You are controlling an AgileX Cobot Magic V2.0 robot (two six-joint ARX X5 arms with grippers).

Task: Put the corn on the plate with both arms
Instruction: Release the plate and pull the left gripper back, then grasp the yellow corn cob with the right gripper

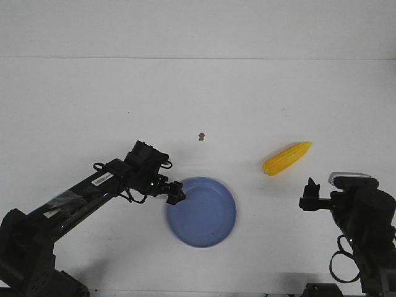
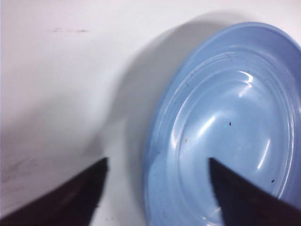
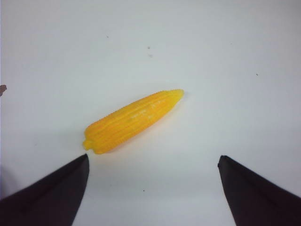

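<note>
The yellow corn [image 1: 286,158] lies on the white table, right of the blue plate [image 1: 207,216]. My left gripper [image 1: 177,192] is at the plate's left rim. In the left wrist view it [image 2: 157,162] is open, one finger over the plate's [image 2: 235,117] inside, the other outside the rim, holding nothing. My right gripper [image 1: 309,189] is near and to the right of the corn, apart from it. In the right wrist view it [image 3: 153,157] is open and empty, and the corn's [image 3: 134,121] thick end lies just beyond one fingertip [image 3: 82,162].
A tiny brown speck [image 1: 201,136] lies on the table beyond the plate and also shows in the right wrist view [image 3: 2,88]. The table's far edge [image 1: 198,59] runs across the back.
</note>
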